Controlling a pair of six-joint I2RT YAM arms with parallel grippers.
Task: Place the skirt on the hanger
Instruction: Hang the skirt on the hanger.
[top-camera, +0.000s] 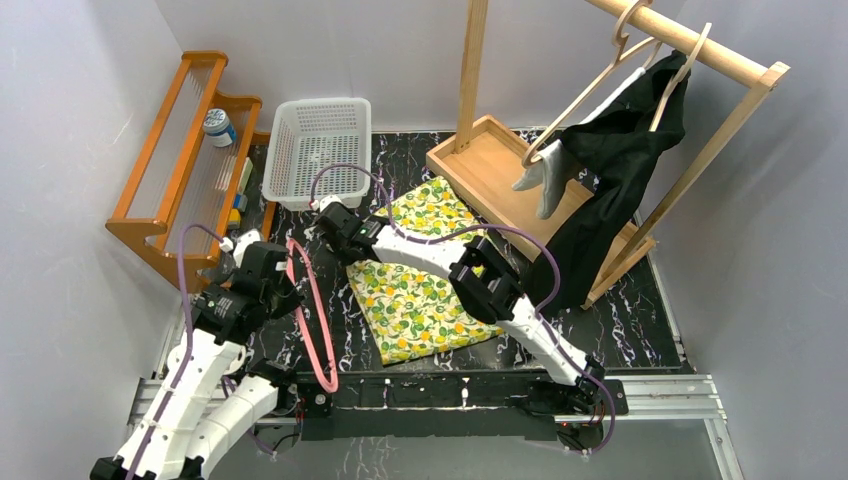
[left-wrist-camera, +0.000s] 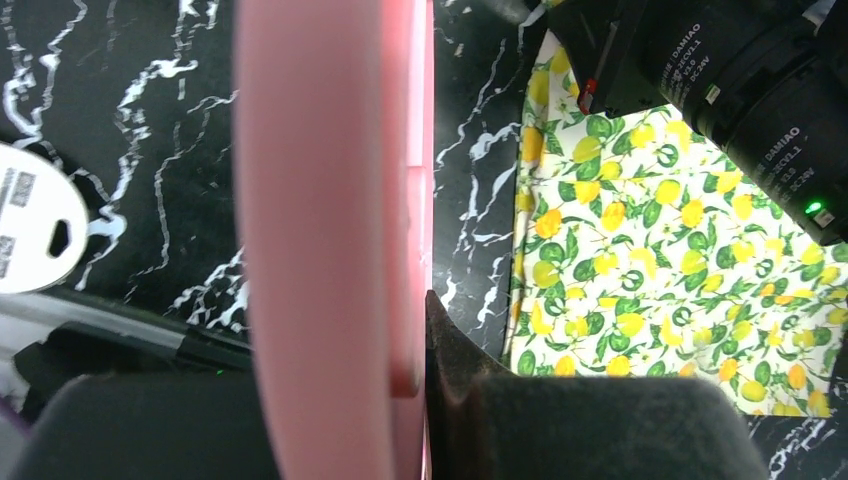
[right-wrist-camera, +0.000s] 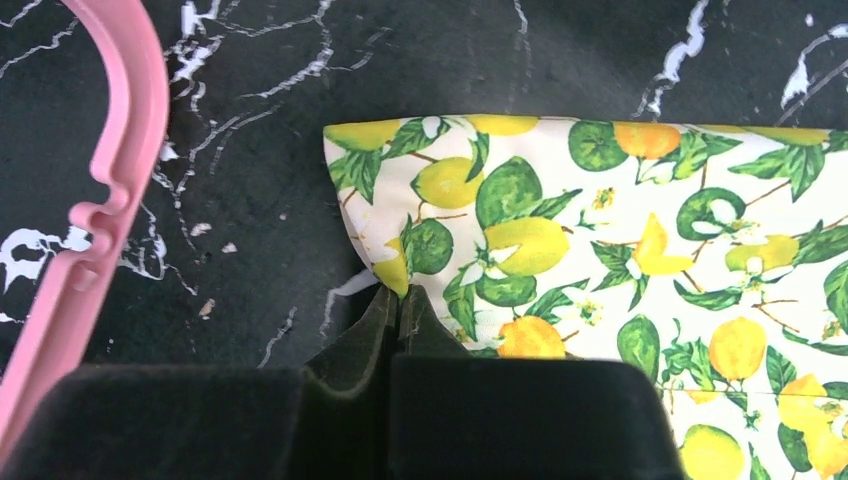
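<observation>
Your left claw was clamped shut on the pink hanger, held just left of the skirt. The lemon-print skirt lay flat on the black marbled table. Your right claw was closed, pinching the skirt's edge near a corner. On the right arm's black motor you could read "DAMIAO". A white tag carried codes too small to read.
</observation>
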